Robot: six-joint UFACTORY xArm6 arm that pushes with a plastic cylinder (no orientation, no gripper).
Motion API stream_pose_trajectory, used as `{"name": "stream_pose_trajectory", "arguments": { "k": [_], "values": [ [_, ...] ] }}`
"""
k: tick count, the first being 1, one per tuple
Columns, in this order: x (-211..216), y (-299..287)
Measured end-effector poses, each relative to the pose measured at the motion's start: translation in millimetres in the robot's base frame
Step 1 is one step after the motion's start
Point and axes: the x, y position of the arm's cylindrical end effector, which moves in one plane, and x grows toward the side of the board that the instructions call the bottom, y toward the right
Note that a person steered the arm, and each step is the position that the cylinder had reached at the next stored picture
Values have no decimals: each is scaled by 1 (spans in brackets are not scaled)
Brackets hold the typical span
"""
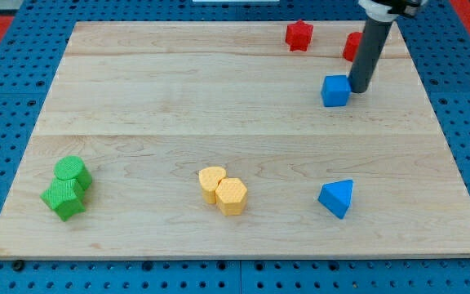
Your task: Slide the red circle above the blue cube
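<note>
The dark rod is seen coming down from the view's top right, and my tip (358, 90) is set on the table (219, 122) just beside the right face of the blue cube (334, 91), touching it or very nearly so. No jaws are carried by this arm (it ends in the bare rod), so nothing is clamped. The red circle (352, 46) is partly hidden behind the rod; it lies near the table's top edge, above the blue cube and slightly to its right, a little apart from it. A red star (299, 35) is placed to the left of the circle. Toward the view's bottom, a blue triangular block (336, 198) is found at the right, two yellow blocks (223, 189) touching each other at the centre, and two green blocks (68, 188) pressed together at the left.
</note>
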Motion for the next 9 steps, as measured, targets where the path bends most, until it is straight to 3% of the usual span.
{"name": "stream_pose_trajectory", "arguments": {
  "k": [1,3,4,5,6,8,9],
  "values": [
    [0,-15],
    [-85,97],
    [-115,100],
    [-123,59],
    [-105,55],
    [-94,-12],
    [-83,-15]
  ]
}}
